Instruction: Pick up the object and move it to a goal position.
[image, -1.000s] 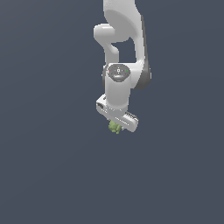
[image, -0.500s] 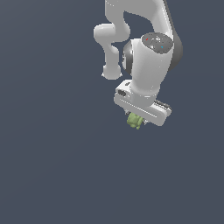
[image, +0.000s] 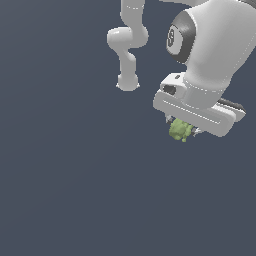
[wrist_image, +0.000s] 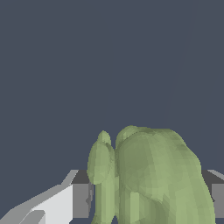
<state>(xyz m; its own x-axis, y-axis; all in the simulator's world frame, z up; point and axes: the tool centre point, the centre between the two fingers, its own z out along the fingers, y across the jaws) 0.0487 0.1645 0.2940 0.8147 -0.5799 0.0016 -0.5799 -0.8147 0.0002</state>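
Observation:
The object (image: 179, 130) is a small knobbly olive-green lump, hanging just under the white hand of the arm at the exterior view's right. My gripper (image: 182, 128) is shut on the object, which hides most of the fingers in that view. In the wrist view the object (wrist_image: 151, 179) fills the space between two grey fingertips (wrist_image: 81, 200), one at each side of it. The object is off the floor, carried in the air.
The white arm's links (image: 129, 45) curve down from the upper part of the exterior view to a round base (image: 127, 82). All around is plain dark grey-blue ground.
The gripper, holding the object, has swung toward the exterior view's right and come much closer to the camera, so it looks larger now.

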